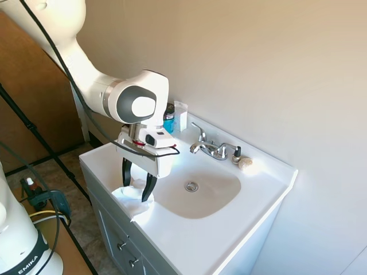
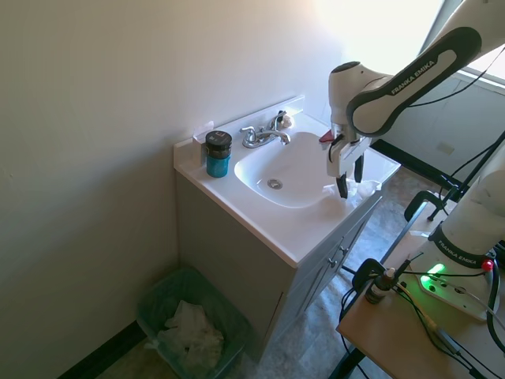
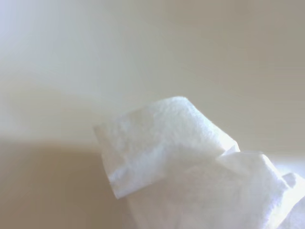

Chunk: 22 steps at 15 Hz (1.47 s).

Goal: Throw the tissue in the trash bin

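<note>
The crumpled white tissue lies on the sink counter's front corner, also seen beside the basin and filling the lower wrist view. My gripper stands open, its two dark fingers straddling the tissue's raised fold, tips down at the paper. From the other side the gripper hangs over the same spot. The trash bin, lined with a green bag and holding white paper, sits on the floor left of the vanity.
The white vanity has a basin with a drain, a chrome faucet and a small beige lump near the wall. A teal jar stands at the back corner. A side table holds electronics.
</note>
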{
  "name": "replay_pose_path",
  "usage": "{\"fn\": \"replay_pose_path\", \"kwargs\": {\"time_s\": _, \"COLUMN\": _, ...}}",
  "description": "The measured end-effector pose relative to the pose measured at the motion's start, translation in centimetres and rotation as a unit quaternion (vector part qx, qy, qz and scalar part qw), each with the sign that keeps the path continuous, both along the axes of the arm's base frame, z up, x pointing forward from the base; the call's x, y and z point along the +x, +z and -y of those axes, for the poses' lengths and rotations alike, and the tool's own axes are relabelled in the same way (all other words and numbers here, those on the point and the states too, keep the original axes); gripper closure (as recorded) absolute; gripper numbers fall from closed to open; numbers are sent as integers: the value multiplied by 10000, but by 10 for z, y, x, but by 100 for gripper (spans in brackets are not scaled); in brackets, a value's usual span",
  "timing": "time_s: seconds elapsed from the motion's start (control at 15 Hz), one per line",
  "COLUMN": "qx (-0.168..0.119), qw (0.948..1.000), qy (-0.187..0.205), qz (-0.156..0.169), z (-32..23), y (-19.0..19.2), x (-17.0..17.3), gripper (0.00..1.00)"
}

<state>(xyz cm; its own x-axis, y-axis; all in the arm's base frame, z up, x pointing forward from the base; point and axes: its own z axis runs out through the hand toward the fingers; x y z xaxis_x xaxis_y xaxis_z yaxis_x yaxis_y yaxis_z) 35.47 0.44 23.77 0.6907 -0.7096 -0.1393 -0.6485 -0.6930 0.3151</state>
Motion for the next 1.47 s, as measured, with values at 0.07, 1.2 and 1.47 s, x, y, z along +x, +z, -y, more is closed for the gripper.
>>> {"fn": "replay_pose_path", "kwargs": {"time_s": 0.07, "qx": 10, "qw": 10000, "qy": -10, "qz": -8, "z": 1, "y": -3, "x": 0, "gripper": 100}}
{"fn": "replay_pose_path", "kwargs": {"time_s": 1.2, "qx": 58, "qw": 9997, "qy": -108, "qz": 211, "z": 8, "y": -1, "x": 6, "gripper": 100}}
{"fn": "replay_pose_path", "kwargs": {"time_s": 1.47, "qx": 34, "qw": 9984, "qy": -159, "qz": 545, "z": 9, "y": 32, "x": 10, "gripper": 100}}
